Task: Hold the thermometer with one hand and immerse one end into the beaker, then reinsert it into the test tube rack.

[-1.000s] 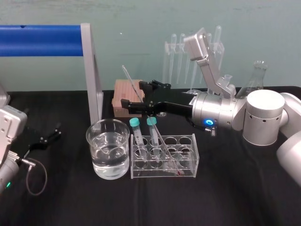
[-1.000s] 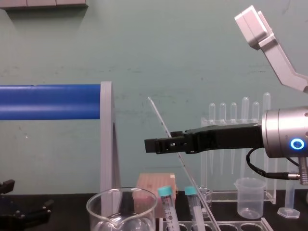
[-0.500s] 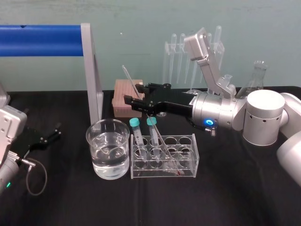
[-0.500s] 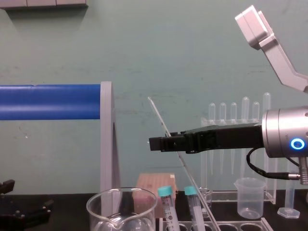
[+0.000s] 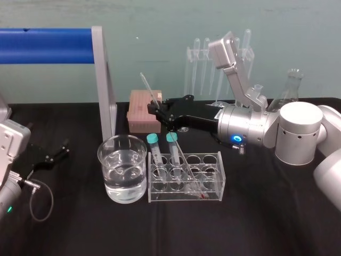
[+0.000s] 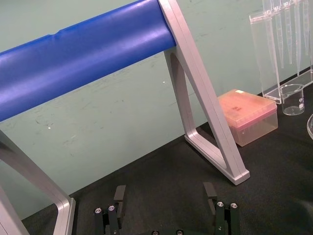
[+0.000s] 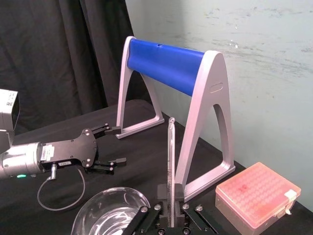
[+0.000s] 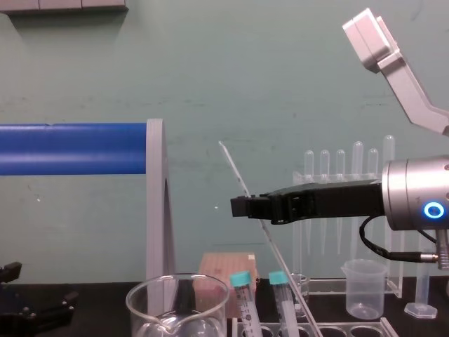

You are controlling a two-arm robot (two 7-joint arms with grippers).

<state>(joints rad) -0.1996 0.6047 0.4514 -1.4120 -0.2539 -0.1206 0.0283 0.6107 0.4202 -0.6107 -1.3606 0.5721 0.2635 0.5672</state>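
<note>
The head view looks forward and down from above, taking in the black tabletop [image 5: 74, 229] in front of the blue bar [image 5: 45, 46] and the wall behind it. The chest view sits lower and looks level across the tabletop, so the bar [image 8: 70, 149] runs at mid-height and the beaker [image 8: 140, 316] near the bar's grey upright shows as a rim. The left wrist view sits low and close in front of the bar [image 6: 83, 54], facing the wall. The right wrist view faces the bar [image 7: 166, 66] endways over its own jaws, the thermometer [image 7: 170, 166] close before the lens. All 4 views share the bar.
</note>
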